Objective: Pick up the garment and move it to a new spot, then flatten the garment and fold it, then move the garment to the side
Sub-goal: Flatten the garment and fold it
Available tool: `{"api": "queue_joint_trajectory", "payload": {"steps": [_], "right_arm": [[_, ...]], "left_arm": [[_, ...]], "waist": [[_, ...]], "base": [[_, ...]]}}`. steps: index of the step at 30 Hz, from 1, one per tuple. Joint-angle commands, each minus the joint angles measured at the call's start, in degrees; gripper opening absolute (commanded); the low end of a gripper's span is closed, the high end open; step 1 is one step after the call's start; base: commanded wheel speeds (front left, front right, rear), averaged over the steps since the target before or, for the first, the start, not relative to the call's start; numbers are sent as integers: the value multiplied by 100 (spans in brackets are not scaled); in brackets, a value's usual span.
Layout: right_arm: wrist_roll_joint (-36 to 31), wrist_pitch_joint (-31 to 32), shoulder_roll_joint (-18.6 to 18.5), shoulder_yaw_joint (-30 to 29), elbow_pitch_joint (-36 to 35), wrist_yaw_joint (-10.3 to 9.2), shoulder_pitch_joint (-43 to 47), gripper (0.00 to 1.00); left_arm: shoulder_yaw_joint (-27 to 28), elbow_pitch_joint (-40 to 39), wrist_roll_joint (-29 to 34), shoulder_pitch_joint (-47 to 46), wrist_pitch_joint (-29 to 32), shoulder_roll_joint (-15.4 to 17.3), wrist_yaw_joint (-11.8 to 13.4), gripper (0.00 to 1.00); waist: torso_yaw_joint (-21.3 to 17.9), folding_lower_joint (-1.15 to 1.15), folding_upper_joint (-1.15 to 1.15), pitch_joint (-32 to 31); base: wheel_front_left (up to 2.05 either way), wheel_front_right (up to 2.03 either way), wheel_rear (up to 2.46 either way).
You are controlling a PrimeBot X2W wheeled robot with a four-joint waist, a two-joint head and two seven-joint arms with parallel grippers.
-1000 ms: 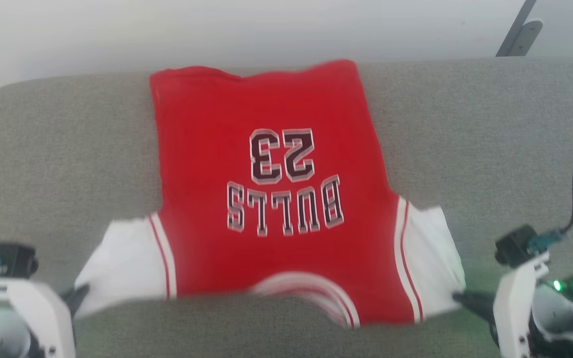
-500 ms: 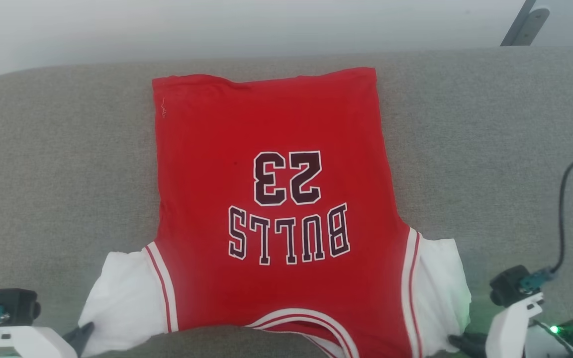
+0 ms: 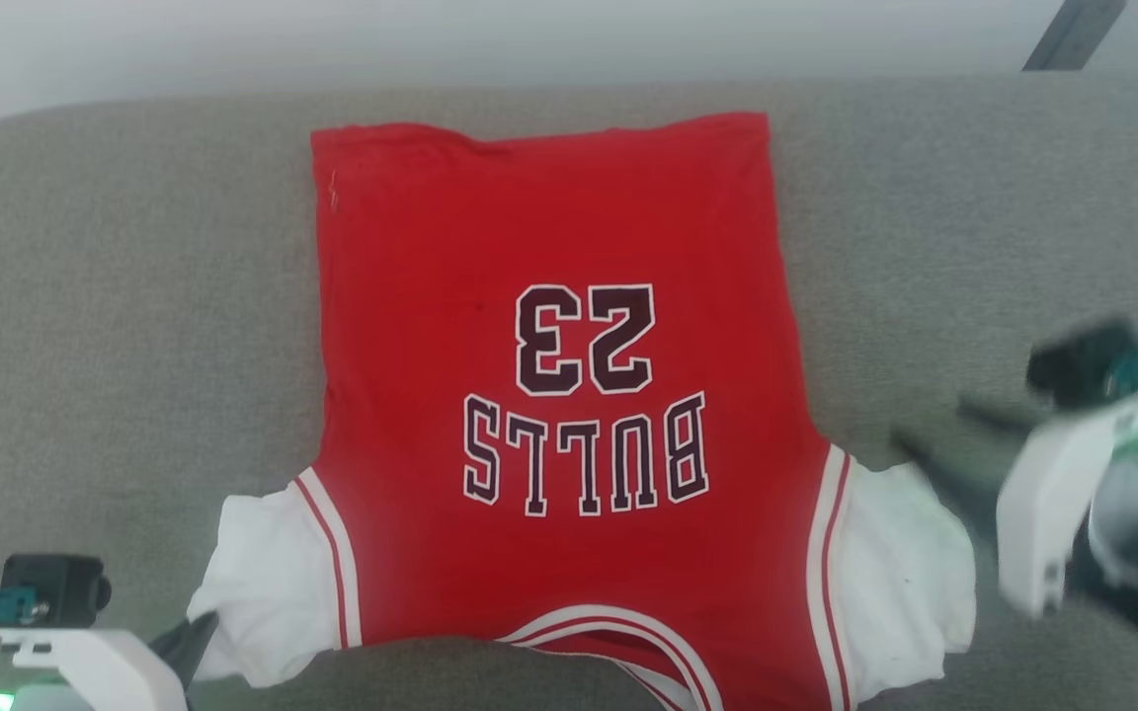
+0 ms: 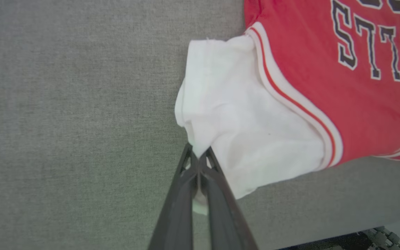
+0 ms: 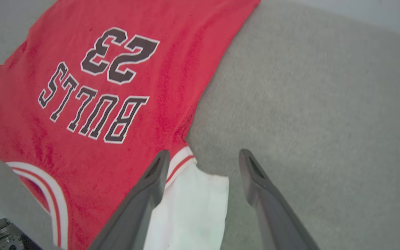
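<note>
The garment (image 3: 569, 395), a red jersey with white sleeves and upside-down "BULLS 23" lettering, lies spread flat on a grey cushion, collar toward me and hem at the far side. My left gripper (image 3: 196, 637) is at the lower left, shut on the outer edge of the white left sleeve (image 4: 241, 114); its tips (image 4: 197, 156) pinch the fabric. My right gripper (image 3: 930, 430), blurred, hovers beside the right sleeve (image 3: 900, 573). In the right wrist view the right gripper (image 5: 203, 154) is open with nothing between its fingers, above the white sleeve (image 5: 193, 205).
The grey upholstered cushion (image 3: 85, 296) spreads wide on both sides of the jersey. Its front edge (image 4: 325, 208) runs just under the collar and sleeves. A pale surface lies beyond the far edge, with a dark metal post (image 3: 1073, 35) at the top right.
My right gripper has opened, let go of the right sleeve and risen away from it. The left gripper stays shut on the left sleeve. The head camera has shifted slightly.
</note>
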Motion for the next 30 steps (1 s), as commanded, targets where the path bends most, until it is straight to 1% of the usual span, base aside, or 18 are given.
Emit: {"api": "queue_joint_trajectory", "payload": {"steps": [1,2,4,6,9,13,16,20,23,27,30], "right_arm": [[-218,-158,-4,44,32,-4,-352,100],[-280,-283,87,72,137,-4,-600,100],[-525,-546,70,257,429,-4,-1144,100],[-613,-873,161,406,883,-7,-1701,100],[-728,-1246,204,721,1721,-4,-2485,100],[-774,-1664,321,930,2983,-4,-3487,100],[-802,-1796,386,1024,3921,-6,-4130,100],[-863,-1804,449,1039,5093,-5,-4868,100],[-925,-1699,528,932,5922,-6,-5324,100],[-1054,-1343,623,807,6908,-6,-5759,100],[-1148,-1085,726,703,7555,-6,-5908,100]], "left_arm": [[-4,-6,89,-132,-1,-35,-31,0],[-10,-4,121,-179,5,-57,-49,0],[-38,-12,171,-283,27,-111,-93,0],[-75,-8,221,-427,67,-173,-151,0],[-149,42,349,-658,145,-279,-242,0],[-249,101,541,-1010,236,-464,-381,0],[-334,188,634,-1261,292,-627,-494,0],[-430,351,767,-1576,347,-865,-662,0],[-501,501,852,-1766,371,-1035,-783,0],[-592,713,885,-1949,361,-1245,-941,0],[-639,876,905,-2035,340,-1359,-1031,0]], "waist": [[55,0,0,104],[74,0,0,151],[133,0,0,259],[212,0,0,377],[376,0,0,551],[645,0,0,809],[867,0,0,999],[1151,0,0,1226],[1328,0,0,1369],[1514,0,0,1490],[1599,0,0,1539]], "base": [[0,0,0],[0,0,0],[0,0,0],[0,0,0],[0,0,0],[0,0,0],[0,0,0],[0,0,0],[0,0,0],[0,0,0],[0,0,0]]}}
